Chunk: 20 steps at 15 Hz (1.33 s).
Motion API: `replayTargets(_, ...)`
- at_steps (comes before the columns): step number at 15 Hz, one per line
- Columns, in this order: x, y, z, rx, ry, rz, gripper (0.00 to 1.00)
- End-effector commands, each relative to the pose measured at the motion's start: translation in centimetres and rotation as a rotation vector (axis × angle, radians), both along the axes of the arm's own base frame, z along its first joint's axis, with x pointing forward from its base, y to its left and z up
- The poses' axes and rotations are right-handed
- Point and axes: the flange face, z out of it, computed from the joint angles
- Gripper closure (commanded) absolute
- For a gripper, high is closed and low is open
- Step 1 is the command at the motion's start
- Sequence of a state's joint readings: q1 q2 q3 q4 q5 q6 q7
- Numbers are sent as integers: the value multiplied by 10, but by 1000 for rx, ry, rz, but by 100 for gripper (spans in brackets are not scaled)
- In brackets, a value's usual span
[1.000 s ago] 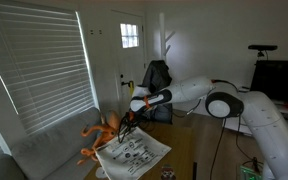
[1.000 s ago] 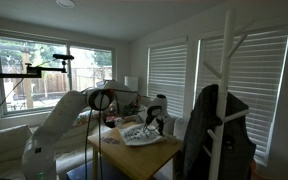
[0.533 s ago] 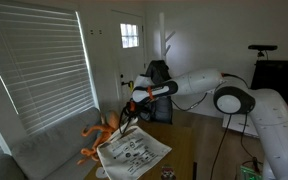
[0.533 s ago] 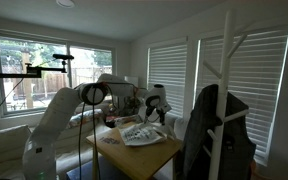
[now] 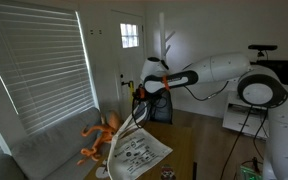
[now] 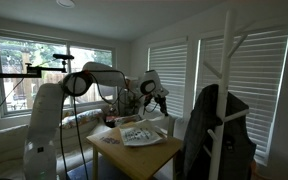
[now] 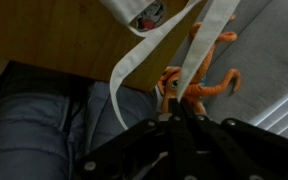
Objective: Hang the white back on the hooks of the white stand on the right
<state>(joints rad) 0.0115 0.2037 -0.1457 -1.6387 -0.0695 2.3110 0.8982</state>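
The white bag (image 5: 134, 152) has black print and lies flat on the wooden table (image 5: 184, 140); it also shows in an exterior view (image 6: 139, 133). My gripper (image 5: 147, 90) is shut on the bag's white straps (image 5: 129, 122) and holds them high above the table, one side still slack. In the wrist view the gripper (image 7: 177, 112) pinches the straps (image 7: 196, 55), which run up to the bag (image 7: 149, 12). The white stand (image 6: 224, 60) stands at the right with a black jacket (image 6: 216, 130) on it. In an exterior view the stand (image 5: 166, 45) is behind my arm.
An orange octopus toy (image 5: 99, 135) lies on the grey sofa (image 5: 44, 150) beside the table, and shows in the wrist view (image 7: 199, 80). Window blinds (image 5: 44, 60) cover the wall. A camera tripod (image 6: 34, 70) stands at the left.
My gripper has risen and moved toward the stand, pulling the straps up, one side still slack. The bag's body still rests on the table.
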Motion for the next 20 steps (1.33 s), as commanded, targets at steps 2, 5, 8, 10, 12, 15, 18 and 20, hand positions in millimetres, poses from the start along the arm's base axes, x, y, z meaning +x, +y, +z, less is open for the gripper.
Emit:
replayTargets(2,-52,-5,46,-96,-71,-75,99)
replayTargets(5,-76,-11,82,-149,-150,-110,99)
replayTargets(8,-98,-22,113,-185,-227,-147,99)
replayTargets(10,-110,-32,129,-210,-271,-170,99)
replayTargets(12,-119,-43,141,-219,-317,-192,99)
replayTargets(15,-112,-48,143,-211,-289,-176,96)
replayTargets(18,-112,-47,142,-210,-293,-177,96)
replayTargets(20,-113,-47,149,-225,-310,-173,99)
